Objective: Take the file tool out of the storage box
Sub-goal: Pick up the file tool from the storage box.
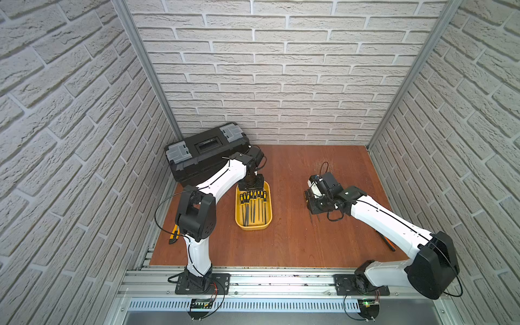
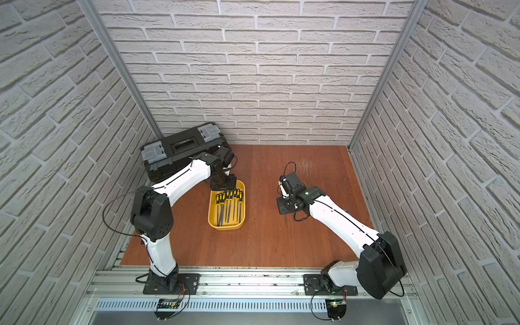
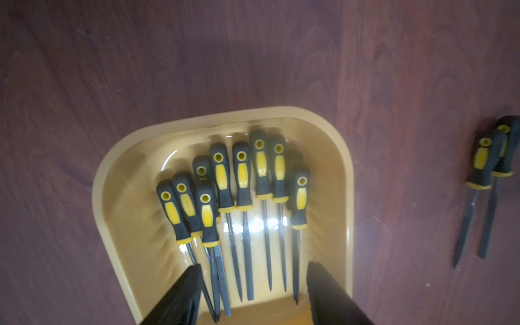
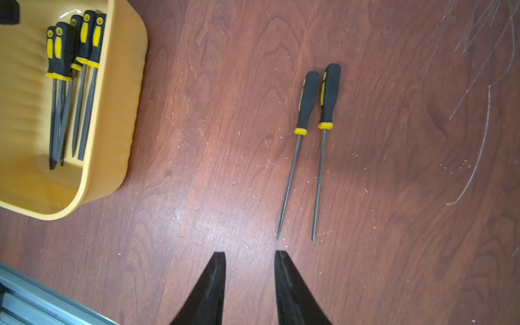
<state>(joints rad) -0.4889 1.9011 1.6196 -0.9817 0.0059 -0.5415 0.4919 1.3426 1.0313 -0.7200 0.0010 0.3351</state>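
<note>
Files (image 3: 242, 180) lie in the box (image 3: 121, 180), the left claw (image 3: 253, 264) spread above their handles, gripping nothing; the right claw (image 4: 250, 253), spread and empty, hangs beside the box. Grasp step, seemingly: next, close on one handle alone.

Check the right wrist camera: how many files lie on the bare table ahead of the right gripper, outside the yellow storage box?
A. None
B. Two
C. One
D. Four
B: the right wrist view shows two files lying side by side on the wooden table, just beyond the open right gripper and well clear of the yellow storage box.
</note>
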